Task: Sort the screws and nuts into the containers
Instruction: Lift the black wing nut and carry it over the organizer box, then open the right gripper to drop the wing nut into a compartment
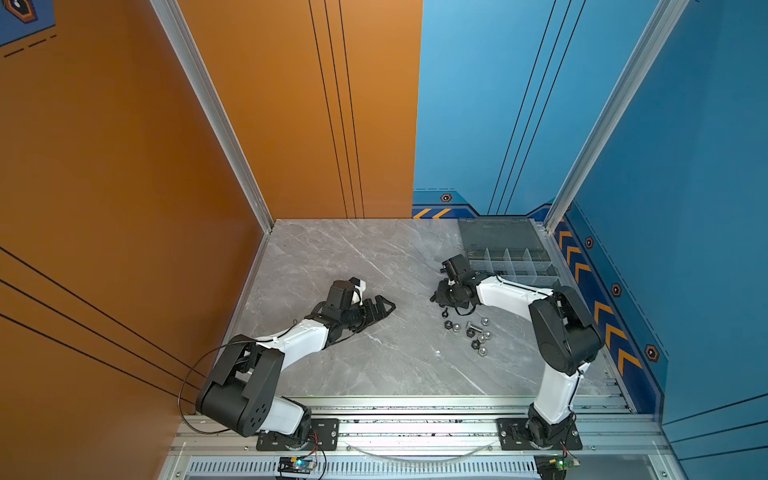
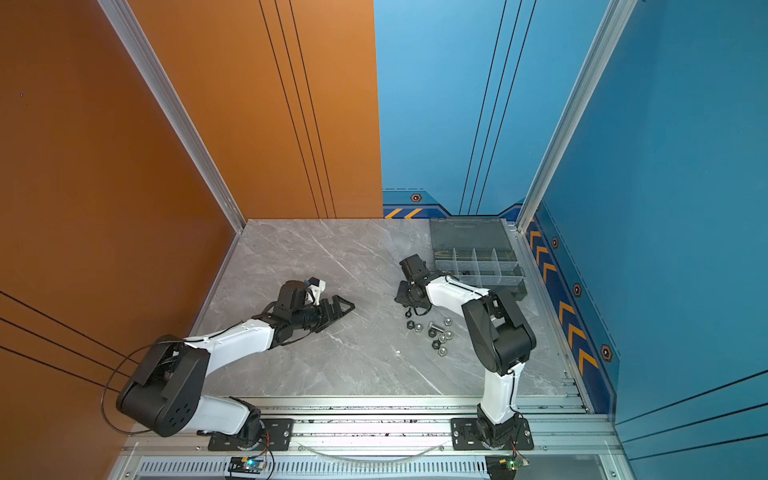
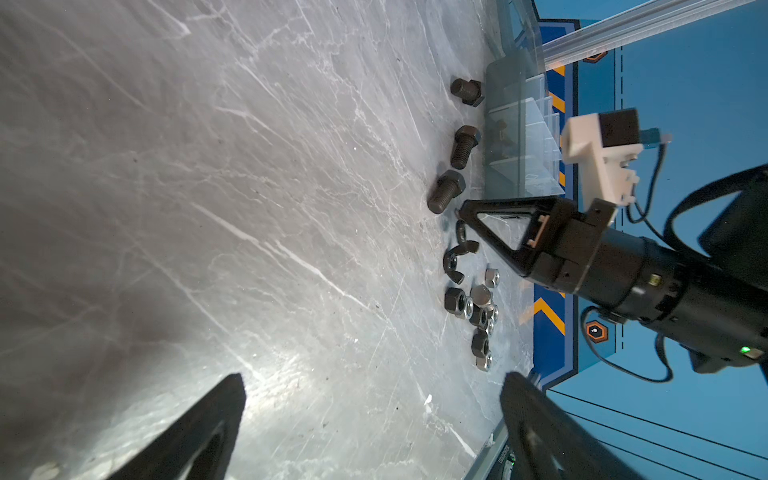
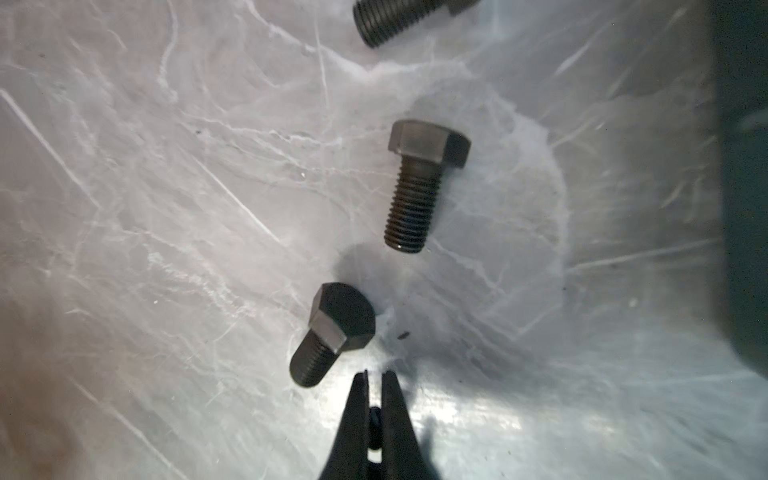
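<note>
The surface is a grey marble-patterned tabletop [image 1: 353, 374] with thin white veins. It is closed in by an orange wall [image 1: 124, 166] on the left and a blue wall [image 1: 478, 104] on the right, and orange chevrons [image 1: 606, 328] run along the foot of the blue one. Two aluminium posts [image 1: 208, 104] rise from the far corners. An aluminium rail [image 1: 415, 428] at the front carries both arm bases.

The smoky grey organizer box [image 1: 515, 262] stands in the far right corner, and its lid [image 1: 498, 232] lies open and flat towards the back wall. Four compartments show across it. The right arm hides the nearer part.

All the loose parts lie on the table in front of the box:
- **Black hex bolts [image 3: 465, 145]:** three, on their sides in a row just beside the box wall.
- **Black wing nut [image 3: 452, 262]:** one as far as I can tell, next after the row.
- **Silver hex bolt [image 1: 473, 328]:** one, in a tight cluster nearer the front.
- **Black hex nuts [image 3: 455, 299]:** three, in the same cluster.
- **Silver hex nuts [image 1: 485, 321]:** five, also in the cluster.

The right gripper [image 4: 374, 376] points down at the table, with its tip between the nearest bolt head and the wing nut. Its fingers are pressed almost together. A small dark thing shows in the slit between them, but I cannot tell whether it is pinched. The left gripper [image 1: 388, 306] lies low over the middle of the table, well apart from the parts. Its fingers are spread wide and hold nothing.
</note>
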You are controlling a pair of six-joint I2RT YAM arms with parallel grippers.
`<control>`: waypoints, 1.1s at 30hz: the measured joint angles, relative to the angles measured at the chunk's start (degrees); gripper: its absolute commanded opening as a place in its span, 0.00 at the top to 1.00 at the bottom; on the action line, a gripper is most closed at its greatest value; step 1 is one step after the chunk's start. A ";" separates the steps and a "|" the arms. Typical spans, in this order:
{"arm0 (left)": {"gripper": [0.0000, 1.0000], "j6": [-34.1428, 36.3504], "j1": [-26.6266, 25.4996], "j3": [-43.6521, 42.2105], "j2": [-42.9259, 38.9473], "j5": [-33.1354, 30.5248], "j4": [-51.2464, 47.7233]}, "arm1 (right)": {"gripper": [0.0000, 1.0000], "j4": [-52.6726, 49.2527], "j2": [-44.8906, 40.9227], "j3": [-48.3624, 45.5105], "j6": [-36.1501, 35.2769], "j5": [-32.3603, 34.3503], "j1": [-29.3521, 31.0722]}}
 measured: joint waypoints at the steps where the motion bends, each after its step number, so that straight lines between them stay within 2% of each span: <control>1: 0.02 -0.04 0.00 0.00 0.00 0.00 0.00 | 1.00 0.22 -1.73 -0.26 -0.55 -0.74 -0.79; 9: 0.02 -0.07 0.00 0.00 0.00 0.02 0.00 | 1.00 0.35 -12.13 0.83 -5.70 -3.10 -11.08; 14: 0.02 -0.09 -0.02 0.00 0.00 0.13 0.00 | 1.00 -1.64 -11.80 3.34 -8.50 -1.55 -20.59; 19: 0.02 -0.09 -0.02 0.00 0.00 0.15 0.00 | 1.00 -2.14 -8.15 6.05 -10.08 -0.02 -26.95; 26: 0.02 -0.09 -0.02 0.02 -0.02 0.15 0.00 | 1.00 -3.54 -0.20 10.71 -11.74 -0.04 -29.59; 33: 0.02 -0.09 -0.02 0.02 -0.20 0.15 -0.04 | 1.00 -4.15 3.41 13.33 -12.79 -0.20 -30.01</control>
